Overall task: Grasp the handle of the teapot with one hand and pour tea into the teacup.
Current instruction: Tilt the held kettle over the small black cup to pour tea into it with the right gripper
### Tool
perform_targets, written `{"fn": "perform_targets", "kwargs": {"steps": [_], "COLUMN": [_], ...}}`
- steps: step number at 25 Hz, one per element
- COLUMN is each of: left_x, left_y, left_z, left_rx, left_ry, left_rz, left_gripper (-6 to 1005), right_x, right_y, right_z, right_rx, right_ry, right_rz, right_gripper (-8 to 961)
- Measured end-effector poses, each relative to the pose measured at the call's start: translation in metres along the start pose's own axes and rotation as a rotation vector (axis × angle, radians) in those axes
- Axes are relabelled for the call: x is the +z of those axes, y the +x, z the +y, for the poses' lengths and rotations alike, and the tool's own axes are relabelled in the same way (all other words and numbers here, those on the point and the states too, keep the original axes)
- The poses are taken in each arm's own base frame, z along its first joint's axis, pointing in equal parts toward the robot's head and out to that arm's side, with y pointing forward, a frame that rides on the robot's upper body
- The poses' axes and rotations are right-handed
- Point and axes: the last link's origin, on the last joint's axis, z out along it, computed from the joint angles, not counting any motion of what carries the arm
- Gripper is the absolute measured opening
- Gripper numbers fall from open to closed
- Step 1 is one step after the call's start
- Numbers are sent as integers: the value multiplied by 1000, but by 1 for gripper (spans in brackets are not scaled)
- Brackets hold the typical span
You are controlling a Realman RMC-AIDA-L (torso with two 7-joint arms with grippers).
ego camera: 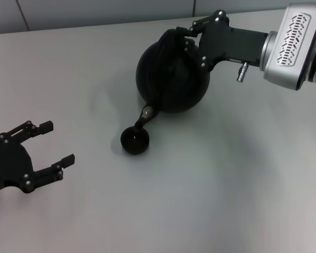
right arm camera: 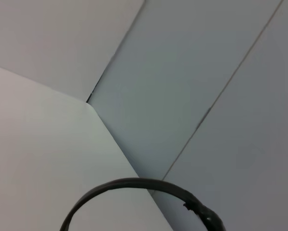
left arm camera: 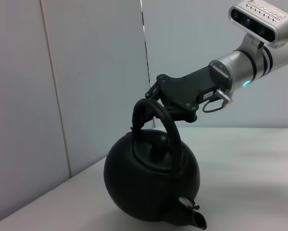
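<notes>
Black teapot point(ego camera: 172, 74) tilted, spout over teacup point(ego camera: 135, 140) at its 7 o'clock | right gripper point(ego camera: 192, 32) clamped on handle point(left arm camera: 156, 126) | left gripper point(ego camera: 47, 150) fingers apart, idle, 9 o'clock | risk: stream overshoots the tiny cup; pot swings on the hoop.

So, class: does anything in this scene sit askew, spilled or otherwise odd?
Only the teapot is askew, on purpose: the right hand grips its handle and tips it, spout down over the teacup. No spill shows on the table. The left hand rests open, apart.
</notes>
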Motion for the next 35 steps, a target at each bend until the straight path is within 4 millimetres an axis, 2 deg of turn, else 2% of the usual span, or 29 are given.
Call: {"fn": "perform_targets", "kwargs": {"steps": [22, 29, 31, 34, 35], "left_x": [0, 0, 0, 0, 0], "left_y": [0, -1, -1, 0, 0], "left_z": [-1, -1, -1, -1, -1], "left_rx": [2, 1, 1, 1, 2], "left_ry": [6, 5, 5, 4, 3], "left_rz": [-4, -4, -3, -2, -1], "left_gripper": [812, 812, 812, 812, 812], "right_x": [5, 3, -2, -5, -9], "right_y": [-8, 0, 4, 7, 11], "right_z": [9, 5, 1, -2, -4], "right_rx": [-91, 106, 225, 309, 394], "right_ry": [-9, 8, 20, 30, 42], "right_rz": [-50, -1, 12, 23, 37], "right_gripper": [74, 74, 74, 74, 74]}}
